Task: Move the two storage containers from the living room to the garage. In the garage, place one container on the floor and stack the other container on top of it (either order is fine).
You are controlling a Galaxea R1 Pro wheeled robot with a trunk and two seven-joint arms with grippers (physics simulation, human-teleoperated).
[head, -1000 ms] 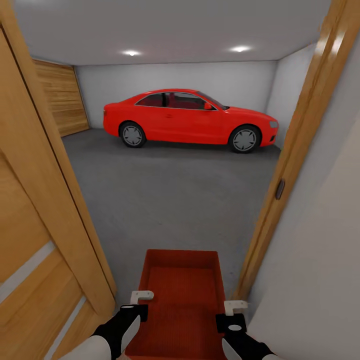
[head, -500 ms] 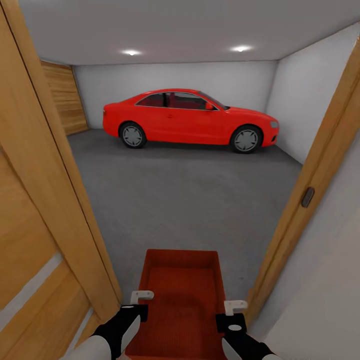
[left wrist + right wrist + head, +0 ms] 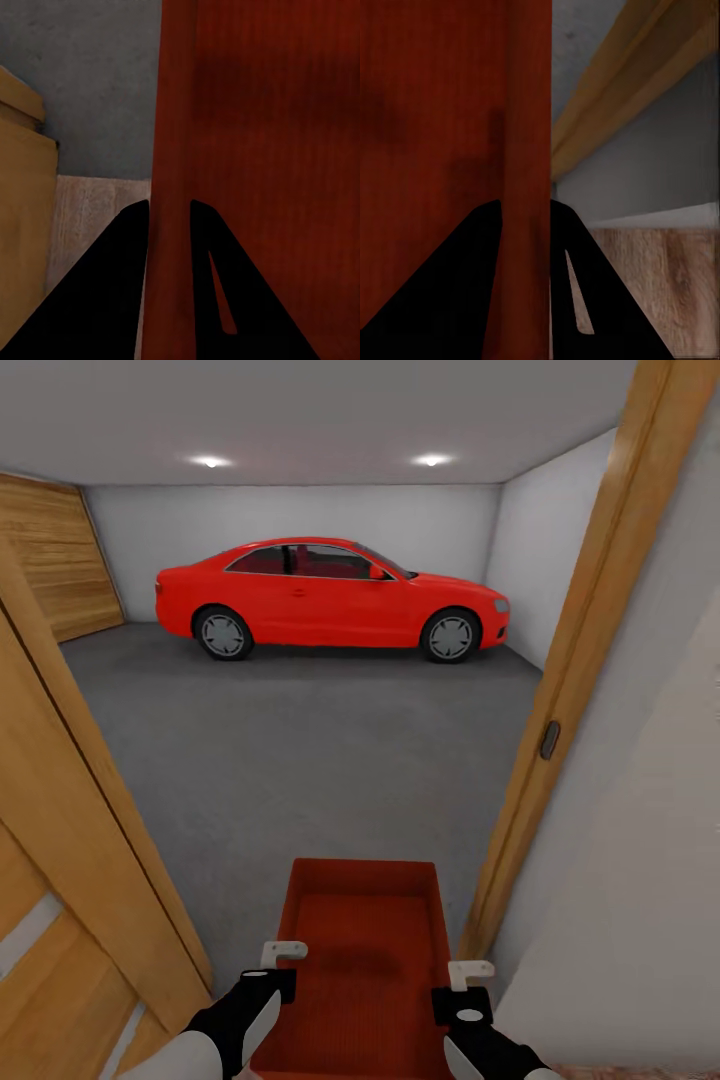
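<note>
Beyond the fingers, the garage (image 3: 300, 490) opens through a wood-framed doorway (image 3: 590, 620), its grey concrete floor (image 3: 320, 760) stretching bare to a red car (image 3: 330, 600) parked against the far white wall. An orange-wood door (image 3: 60, 880) stands open outside the left gripper (image 3: 285, 952), and the doorway's other post and a white wall (image 3: 640, 880) rise close outside the right gripper (image 3: 470, 968). Both arms reach forward, level and parallel, with an orange-red storage container (image 3: 363, 950) held between them. Each gripper's fingers are clamped on one thin side wall, one finger inside and one outside. Nothing can be seen inside the container.
</note>
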